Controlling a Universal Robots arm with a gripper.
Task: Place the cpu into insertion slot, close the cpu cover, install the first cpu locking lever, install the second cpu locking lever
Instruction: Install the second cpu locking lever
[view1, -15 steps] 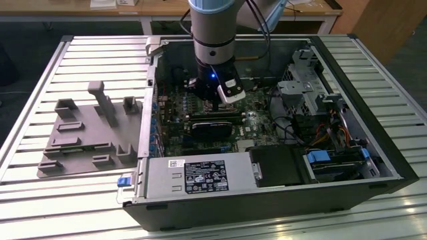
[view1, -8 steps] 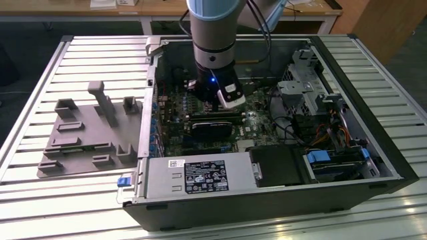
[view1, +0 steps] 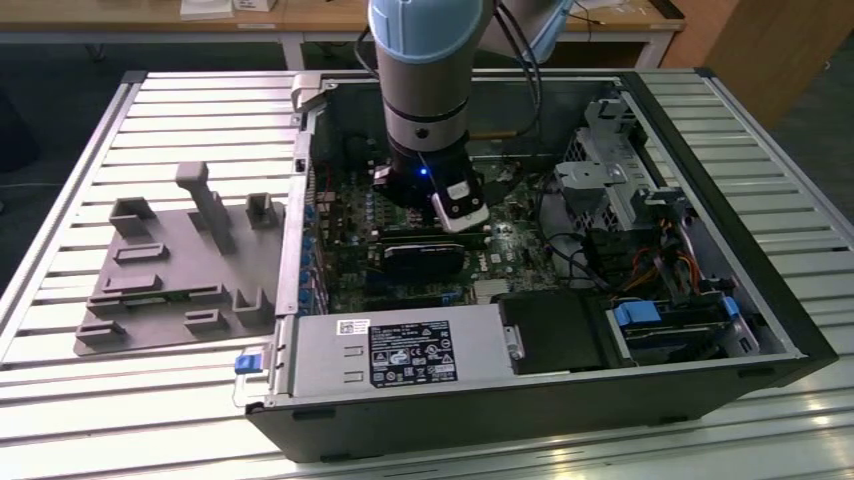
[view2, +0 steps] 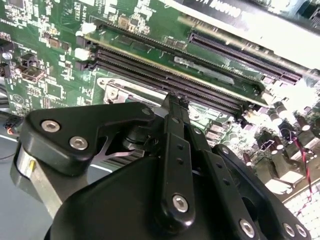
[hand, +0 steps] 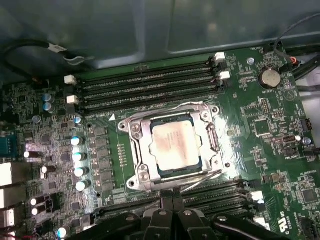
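Observation:
In the first wrist view the cpu (hand: 171, 145), a pale silver square, lies flat in the socket area of the green motherboard (hand: 260, 125). The cpu cover (hand: 136, 131), a silver frame, lies down around it, and the insertion slot is hidden beneath both. Thin wire levers run along two sides of the cover, one (hand: 182, 106) by the far memory slots and one (hand: 202, 180) on the gripper's side. Whether they are latched I cannot tell. My gripper (hand: 167, 204) hangs just beside the socket with its black fingers together and nothing between them. It shows too in the second wrist view (view2: 173, 102) and, inside the computer case, in the exterior view (view1: 461, 222).
Long black memory slots (hand: 145, 82) flank the socket on two sides. A row of capacitors (hand: 79, 157) and a coin battery (hand: 269, 77) stand nearby. In the exterior view a black card (view1: 420, 262), the power supply (view1: 400, 350) and a drive cage (view1: 614, 170) crowd the case. A grey fixture plate (view1: 174, 270) lies outside.

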